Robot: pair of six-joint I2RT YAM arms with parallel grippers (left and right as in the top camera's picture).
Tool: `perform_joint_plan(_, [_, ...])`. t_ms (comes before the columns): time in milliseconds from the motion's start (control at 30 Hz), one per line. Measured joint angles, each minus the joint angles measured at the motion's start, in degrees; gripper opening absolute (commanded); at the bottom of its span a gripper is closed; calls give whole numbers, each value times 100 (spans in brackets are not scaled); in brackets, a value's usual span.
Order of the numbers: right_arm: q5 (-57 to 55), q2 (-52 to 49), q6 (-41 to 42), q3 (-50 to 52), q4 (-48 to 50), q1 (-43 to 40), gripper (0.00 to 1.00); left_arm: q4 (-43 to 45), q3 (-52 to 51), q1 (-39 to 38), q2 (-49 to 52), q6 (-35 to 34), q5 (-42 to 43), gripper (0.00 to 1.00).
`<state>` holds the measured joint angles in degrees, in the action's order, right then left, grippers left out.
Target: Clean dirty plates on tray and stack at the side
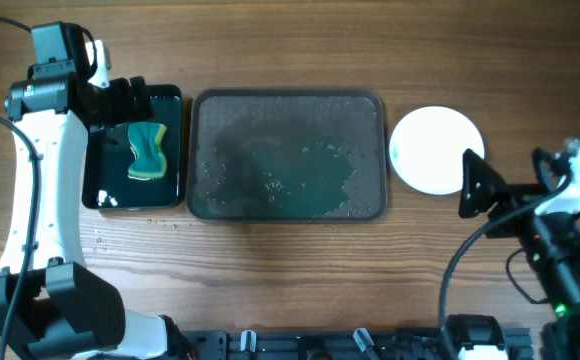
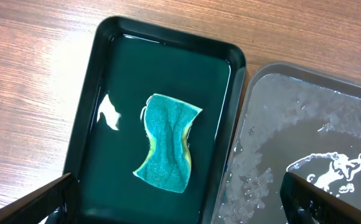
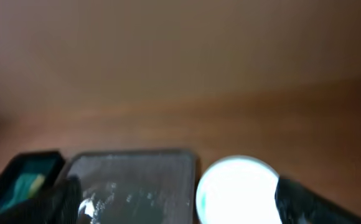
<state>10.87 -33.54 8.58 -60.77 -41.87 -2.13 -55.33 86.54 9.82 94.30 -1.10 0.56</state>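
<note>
A large grey tray (image 1: 200, 150) in the middle of the table holds only soapy water and foam; it also shows in the left wrist view (image 2: 355, 124) and the right wrist view (image 3: 137, 162). A white plate (image 1: 435, 150) lies on the table just right of the tray, and shows in the right wrist view (image 3: 236, 186). A green and yellow sponge (image 1: 148, 151) lies in a small black tray of water (image 1: 98, 185) at the left, seen too in the left wrist view (image 2: 168, 142). My left gripper (image 2: 177, 202) is open and empty above the small tray. My right gripper (image 3: 174, 199) is open and empty, right of the plate.
The small black tray (image 2: 93, 81) sits close against the left edge of the grey tray. Water drops lie on the wood in front of the small tray (image 1: 150, 225). Bare wooden table (image 1: 290, 260) lies in front of the trays.
</note>
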Motion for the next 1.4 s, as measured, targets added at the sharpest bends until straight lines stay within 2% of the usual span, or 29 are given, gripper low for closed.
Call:
perform_joint_plan(167, [28,1488,-138,2118,2103,0,100,0,0,0,0,0,0,100])
perform_joint_plan(367, [59,2682,-140,4122,3510,2,100,-2,0,0,0,2,0,100])
perform_joint_plan(533, [68,3171,-140,4964,3888,125,99,0,0,0,0,2,0,100])
perform_joint_plan(800, [68,3250,-136,5877,5005,162,100,2,0,0,0,0,2,100])
perform_joint_plan(1000, [66,3265,-133,6041,4271,201,100,0,0,0,0,0,2,100])
perform_joint_plan(1400, [68,3265,-133,6041,4253,212,99,0,0,0,0,2,2,100])
